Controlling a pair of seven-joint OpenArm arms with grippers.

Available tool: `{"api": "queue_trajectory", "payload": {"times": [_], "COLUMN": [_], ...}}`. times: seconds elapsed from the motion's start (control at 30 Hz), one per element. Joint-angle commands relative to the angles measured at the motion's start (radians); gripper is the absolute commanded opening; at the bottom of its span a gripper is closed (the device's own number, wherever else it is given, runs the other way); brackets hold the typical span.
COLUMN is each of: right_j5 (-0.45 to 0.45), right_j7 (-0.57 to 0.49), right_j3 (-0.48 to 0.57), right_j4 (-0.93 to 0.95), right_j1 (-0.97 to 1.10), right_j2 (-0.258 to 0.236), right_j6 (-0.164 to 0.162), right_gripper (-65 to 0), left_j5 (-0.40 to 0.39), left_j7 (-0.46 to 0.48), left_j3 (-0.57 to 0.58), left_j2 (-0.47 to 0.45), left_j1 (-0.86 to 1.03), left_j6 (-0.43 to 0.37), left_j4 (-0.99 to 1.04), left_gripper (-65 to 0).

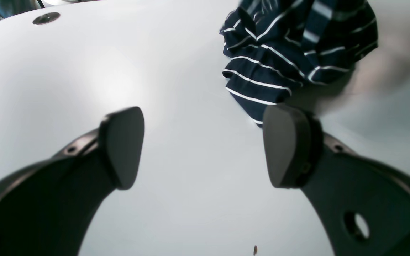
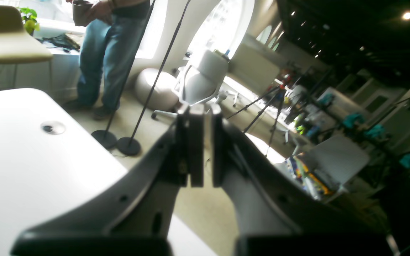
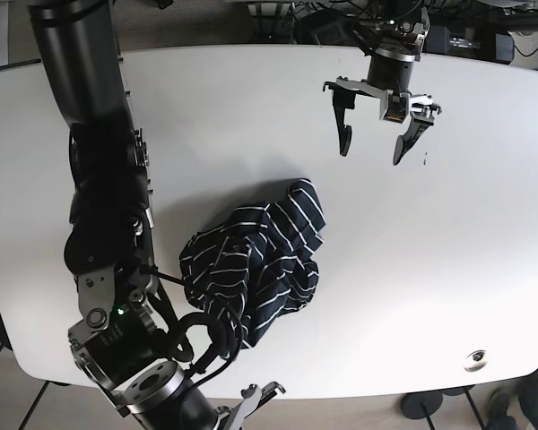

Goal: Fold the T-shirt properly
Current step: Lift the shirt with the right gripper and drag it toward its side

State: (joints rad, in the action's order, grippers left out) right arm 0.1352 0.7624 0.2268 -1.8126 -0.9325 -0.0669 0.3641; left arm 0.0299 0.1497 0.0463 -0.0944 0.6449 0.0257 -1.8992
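Your striped T-shirt point(image 3: 255, 264) lies crumpled mid-tabletop point(image 3: 466, 260), nearer the front edge; your left gripper point(image 3: 372, 139) hangs spread wide near the far edge, your right gripper point(image 2: 204, 149) nearly closed, gripping nothing

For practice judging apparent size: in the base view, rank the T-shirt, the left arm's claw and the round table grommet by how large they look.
1. T-shirt, crumpled, by far the largest.
2. Left claw, open, clearly smaller.
3. Table grommet, smallest.
The claw is raised nearer the camera, so it may look bigger than it is.
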Motion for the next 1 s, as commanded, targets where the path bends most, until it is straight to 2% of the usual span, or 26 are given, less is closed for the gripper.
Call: {"api": "queue_trajectory", "payload": {"times": [0.03,0.2,0.23,0.3,0.4,0.43,0.5,0.63,0.8,1.0], "right_j5": [0.005,0.005,0.004,0.002,0.005,0.005,0.005,0.007,0.007,0.007], "right_j7": [-0.021,-0.024,-0.025,-0.027,-0.076,-0.123,-0.162,-0.166,-0.166,-0.169], "right_j3": [-0.004,-0.002,-0.004,-0.004,-0.008,-0.054,-0.139,-0.329,-0.599,-0.760], "right_j4": [-0.013,-0.008,-0.003,0.014,0.061,0.080,0.126,0.270,0.448,0.741], "right_j1": [-0.043,0.045,0.069,0.126,0.200,0.249,0.321,0.412,0.436,0.384], "right_j2": [0.003,0.003,0.003,0.003,0.003,0.003,0.012,0.039,0.045,0.022], "right_j6": [-0.006,-0.006,-0.006,-0.006,-0.009,-0.010,-0.010,-0.006,-0.006,-0.004], "right_gripper": [-63.1,-62.6,-60.6,-49.8,-25.0,-14.7,-4.6,-4.6,-4.6,-4.6], "left_j5": [-0.002,0.000,0.000,0.002,-0.002,-0.002,-0.002,-0.003,-0.003,0.000], "left_j7": [0.031,0.031,0.031,0.031,0.031,0.031,0.031,0.031,0.026,0.026], "left_j3": [0.022,0.025,0.023,0.013,-0.015,-0.026,-0.030,-0.032,0.002,0.005], "left_j2": [-0.023,-0.034,-0.034,-0.034,-0.034,-0.034,-0.034,-0.052,-0.049,-0.049], "left_j1": [-0.003,-0.004,-0.004,-0.004,-0.004,-0.004,-0.006,-0.026,-0.079,-0.083], "left_j6": [0.006,0.004,0.004,0.004,0.004,0.004,0.004,0.004,0.004,0.004], "left_j4": [0.002,0.019,0.019,0.020,0.023,0.023,0.026,0.022,0.020,0.026], "left_gripper": [-15.7,-15.7,-15.7,-15.7,-15.7,-15.7,-15.7,-15.7,-15.7,-15.7]}}
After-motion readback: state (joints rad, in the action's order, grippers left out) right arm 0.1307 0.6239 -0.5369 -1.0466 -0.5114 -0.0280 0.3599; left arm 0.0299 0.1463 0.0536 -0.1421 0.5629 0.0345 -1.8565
